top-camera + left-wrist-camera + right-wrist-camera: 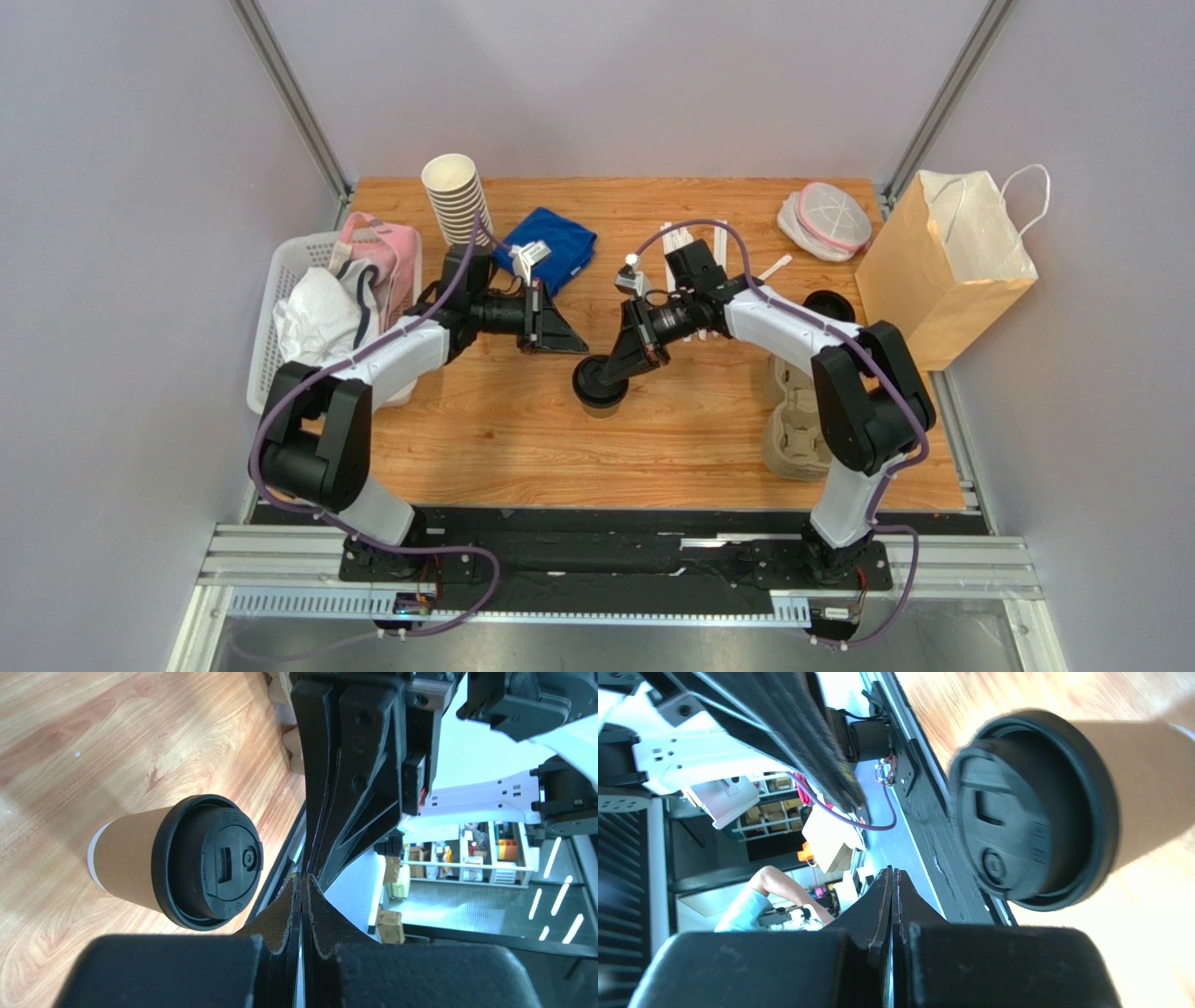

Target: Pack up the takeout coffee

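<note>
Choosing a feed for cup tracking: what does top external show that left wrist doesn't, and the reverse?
Top external only: paper bag, cup stack, white basket, blue cloth. Left wrist only: the lid up close with its sip flap, and the left pincer with jaws pressed together, holding nothing. Both: the takeout coffee upright on the wooden table, lid on.

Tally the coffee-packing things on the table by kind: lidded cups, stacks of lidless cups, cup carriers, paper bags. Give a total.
Lidded coffee cup: 1
Stack of lidless cups: 1
Cardboard cup carrier: 1
Brown paper bag: 1
Total: 4
</note>
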Available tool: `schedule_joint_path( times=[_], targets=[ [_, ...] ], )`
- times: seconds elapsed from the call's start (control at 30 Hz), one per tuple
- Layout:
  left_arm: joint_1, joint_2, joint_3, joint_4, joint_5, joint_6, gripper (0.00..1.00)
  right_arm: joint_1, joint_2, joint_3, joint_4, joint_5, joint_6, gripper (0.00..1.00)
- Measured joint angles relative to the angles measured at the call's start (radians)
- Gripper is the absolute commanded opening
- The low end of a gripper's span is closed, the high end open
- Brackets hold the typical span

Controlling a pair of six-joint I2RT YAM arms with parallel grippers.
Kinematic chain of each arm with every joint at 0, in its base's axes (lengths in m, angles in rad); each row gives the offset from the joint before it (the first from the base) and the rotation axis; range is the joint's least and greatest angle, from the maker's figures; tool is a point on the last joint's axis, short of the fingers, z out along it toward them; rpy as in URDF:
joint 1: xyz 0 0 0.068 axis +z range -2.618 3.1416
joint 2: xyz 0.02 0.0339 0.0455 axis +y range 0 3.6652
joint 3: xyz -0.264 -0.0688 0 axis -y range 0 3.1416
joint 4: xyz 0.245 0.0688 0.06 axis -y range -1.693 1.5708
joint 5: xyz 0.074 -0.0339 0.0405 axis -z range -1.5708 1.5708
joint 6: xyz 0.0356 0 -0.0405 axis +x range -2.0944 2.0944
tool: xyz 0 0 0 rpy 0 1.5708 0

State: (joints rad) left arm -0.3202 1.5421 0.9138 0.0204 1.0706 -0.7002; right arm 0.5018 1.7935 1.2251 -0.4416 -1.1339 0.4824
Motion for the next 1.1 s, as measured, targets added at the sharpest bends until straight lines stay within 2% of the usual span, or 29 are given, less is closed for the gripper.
schedule_joint_path(
  times=[0.17,0.4,1.1],
  targets=[
    [-0.012,-0.001,-0.036,0.008,0.000,0.010,0.00,0.000,0.002,-0.038,0.014,0.018,0.021,0.00],
    [-0.092,-0.077,-0.176,0.025,-0.030,0.014,0.00,0.005,0.003,-0.074,0.100,0.024,0.078,0.00],
    [-0.135,-0.048,-0.178,0.151,-0.098,-0.065,0.00,0.021,0.029,-0.102,0.143,0.048,0.124,0.00]
  ],
)
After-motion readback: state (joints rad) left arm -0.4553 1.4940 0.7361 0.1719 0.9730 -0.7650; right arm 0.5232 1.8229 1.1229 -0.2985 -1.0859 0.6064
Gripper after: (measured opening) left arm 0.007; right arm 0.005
